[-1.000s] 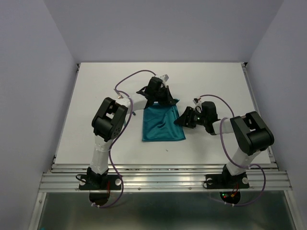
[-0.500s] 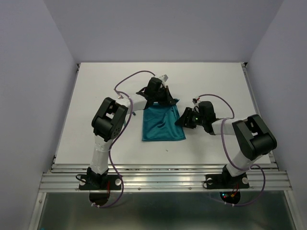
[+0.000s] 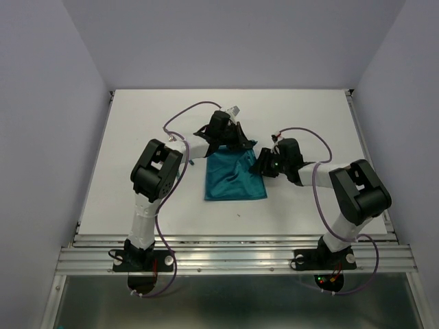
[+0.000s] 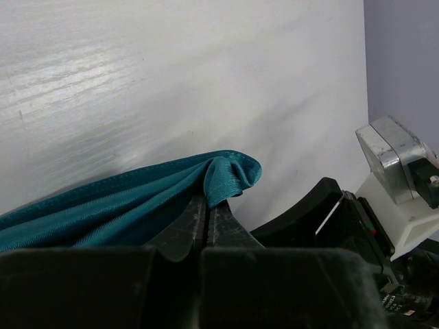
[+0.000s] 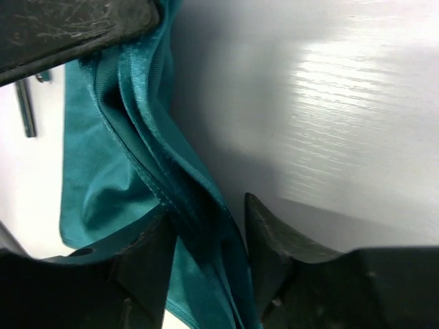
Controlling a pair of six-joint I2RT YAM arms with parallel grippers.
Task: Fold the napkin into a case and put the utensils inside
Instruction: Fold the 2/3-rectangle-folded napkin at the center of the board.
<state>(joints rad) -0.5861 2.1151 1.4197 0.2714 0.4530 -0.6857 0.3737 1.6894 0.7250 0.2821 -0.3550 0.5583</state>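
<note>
Fingers of the left gripper [image 4: 208,211] are pressed together, pinching a bunched corner of the napkin [image 3: 234,177]. Those of the right gripper [image 5: 209,236] stand apart with the napkin's layered edge running between them; we judge that they are not yet closed on it. Taking the scene from largest to smallest, we note first the white table [image 3: 309,116], on which the napkin lies between the two arms as a roughly rectangular teal patch. Its near part rests flat, while its far right corner is raised off the surface in the left grip. In the right wrist view we see several thicknesses of cloth stacked along the edge, so at least one fold appears to have been made. From above, however, the patch is broad rather than narrow and long, and we therefore judge the case unfinished. The utensils show only in part, and they lie to the left of the napkin. As we read it, the task is in its early-to-middle stage: further folding is needed to narrow the napkin into a pouch. The loading of the utensils is left entirely to do.
</note>
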